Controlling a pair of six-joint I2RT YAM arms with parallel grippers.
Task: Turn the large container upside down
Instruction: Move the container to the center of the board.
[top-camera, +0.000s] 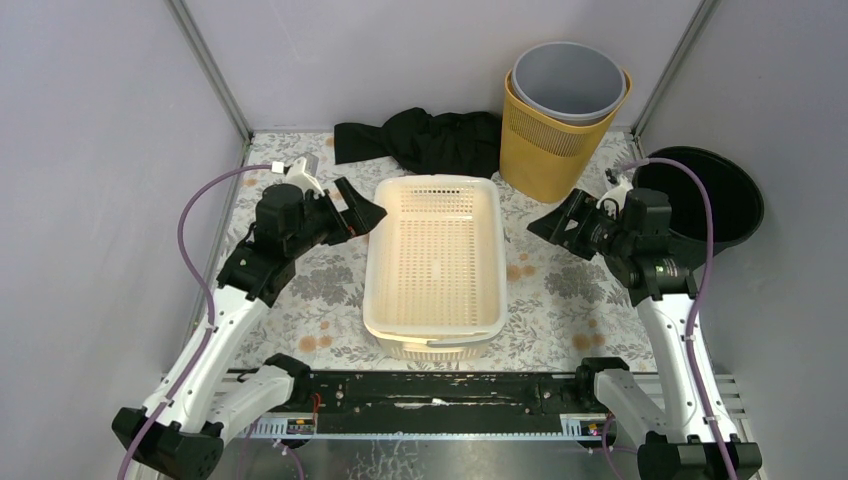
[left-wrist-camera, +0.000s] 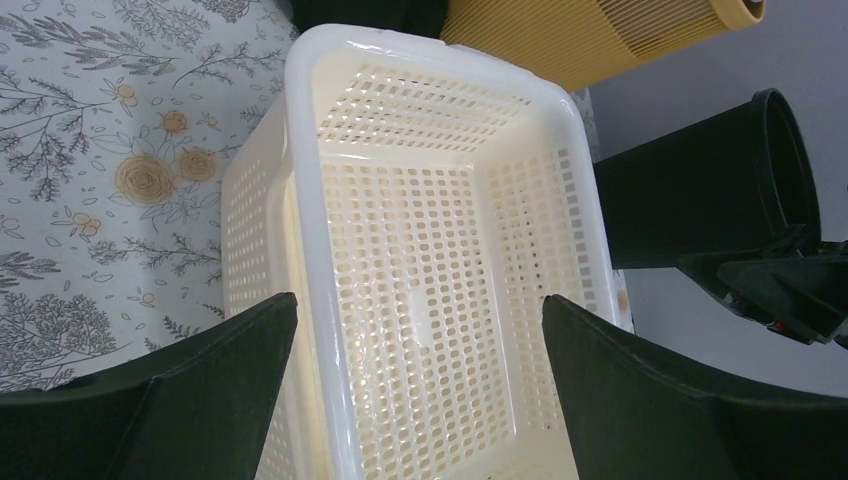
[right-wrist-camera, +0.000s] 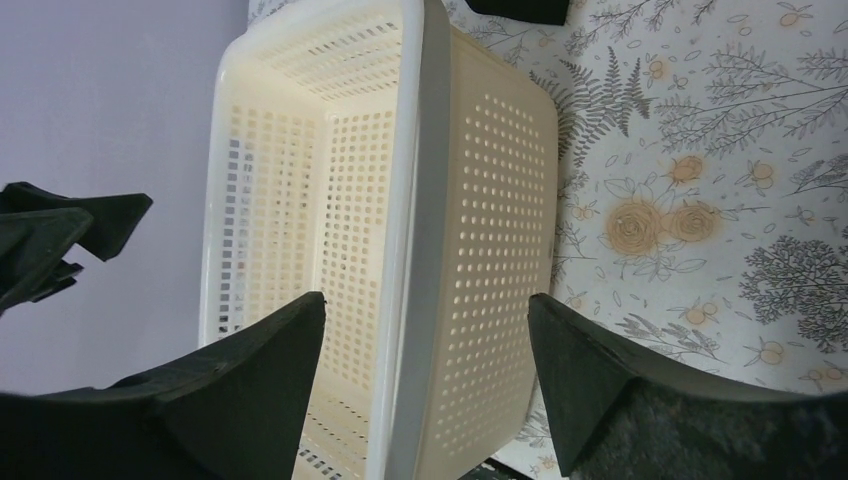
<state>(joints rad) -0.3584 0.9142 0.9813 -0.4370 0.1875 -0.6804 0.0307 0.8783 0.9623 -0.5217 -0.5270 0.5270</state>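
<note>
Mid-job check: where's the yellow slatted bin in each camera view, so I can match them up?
Top external: the yellow bin stands at the far edge, right of centre, behind the cream basket.
Left wrist: yellow bin along the top edge, right of centre, above the basket.
Right wrist: not in view.
Shared landmark: the cream basket, in all three.

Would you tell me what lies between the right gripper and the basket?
Only bare floral tablecloth. The top view shows the open right gripper standing clear of the basket.
</note>
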